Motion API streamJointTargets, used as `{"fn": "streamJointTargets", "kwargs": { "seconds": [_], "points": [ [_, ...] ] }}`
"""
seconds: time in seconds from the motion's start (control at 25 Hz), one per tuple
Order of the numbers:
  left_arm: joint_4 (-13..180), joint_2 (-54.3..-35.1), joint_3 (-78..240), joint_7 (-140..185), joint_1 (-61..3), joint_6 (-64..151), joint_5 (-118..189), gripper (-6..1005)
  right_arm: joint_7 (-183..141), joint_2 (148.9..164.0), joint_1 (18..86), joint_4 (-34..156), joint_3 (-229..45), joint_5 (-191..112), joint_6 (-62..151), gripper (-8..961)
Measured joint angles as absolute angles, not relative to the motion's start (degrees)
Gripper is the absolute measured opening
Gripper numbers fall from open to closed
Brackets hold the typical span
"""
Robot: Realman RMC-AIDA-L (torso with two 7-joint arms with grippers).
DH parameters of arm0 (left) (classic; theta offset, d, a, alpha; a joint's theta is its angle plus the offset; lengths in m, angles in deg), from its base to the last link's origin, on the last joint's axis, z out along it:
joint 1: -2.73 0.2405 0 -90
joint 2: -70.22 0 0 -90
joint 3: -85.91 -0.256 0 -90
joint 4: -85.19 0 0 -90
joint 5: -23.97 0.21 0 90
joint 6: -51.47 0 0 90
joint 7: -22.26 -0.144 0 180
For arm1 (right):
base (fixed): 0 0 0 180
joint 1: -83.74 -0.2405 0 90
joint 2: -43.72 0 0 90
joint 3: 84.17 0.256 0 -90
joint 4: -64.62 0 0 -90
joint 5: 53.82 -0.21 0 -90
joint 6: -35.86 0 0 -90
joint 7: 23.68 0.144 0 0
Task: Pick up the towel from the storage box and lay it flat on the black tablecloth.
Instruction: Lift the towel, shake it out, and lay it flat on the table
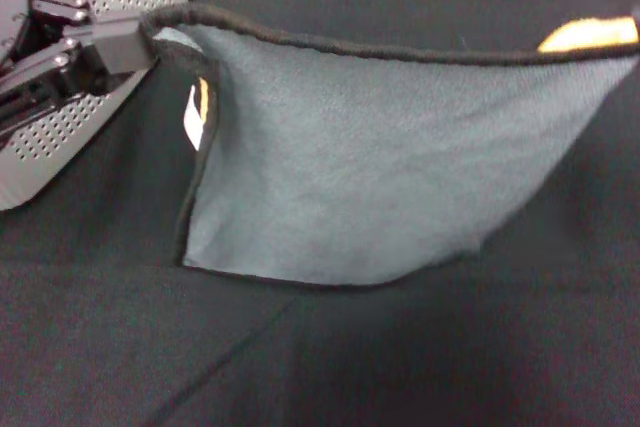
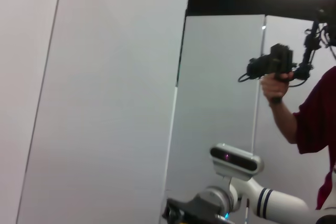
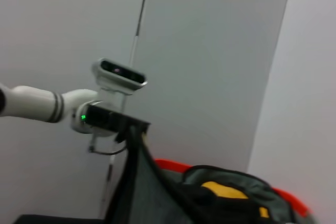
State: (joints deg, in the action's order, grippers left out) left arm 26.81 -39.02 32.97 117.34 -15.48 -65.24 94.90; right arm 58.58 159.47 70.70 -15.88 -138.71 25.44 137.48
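- Now we are clamping our left end effector [image 1: 140, 42] on one top corner of the towel [image 1: 380, 167], beside the storage box [image 1: 100, 97].
- We are holding the opposite corner at the right edge; our right end effector is clamped on it.
- We are hanging the towel stretched above the black tablecloth [image 1: 320, 357], its lower edge touching it.

The head camera looks forward and down from close range, its frame filled by the towel [image 1: 390, 162] stretched above the black tablecloth [image 1: 300, 357]. The left wrist camera faces outward and upward at white wall panels [image 2: 105, 98], catching the right arm [image 2: 262, 198] far off. The right wrist camera faces back likewise, showing the left arm [image 3: 31, 103] and, near its lens, the towel's edge, which the head view shares.
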Motion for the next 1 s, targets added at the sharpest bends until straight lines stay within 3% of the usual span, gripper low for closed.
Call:
{"fn": "streamJointTargets", "kwargs": {
  "seconds": [1.0],
  "points": [
    [13.90, -37.46, 25.91, 124.51, -8.51, -65.33, 85.73, 27, 69.40, 159.37, 76.23, -16.48, -133.44, 21.06, 154.81, 43]
  ]
}}
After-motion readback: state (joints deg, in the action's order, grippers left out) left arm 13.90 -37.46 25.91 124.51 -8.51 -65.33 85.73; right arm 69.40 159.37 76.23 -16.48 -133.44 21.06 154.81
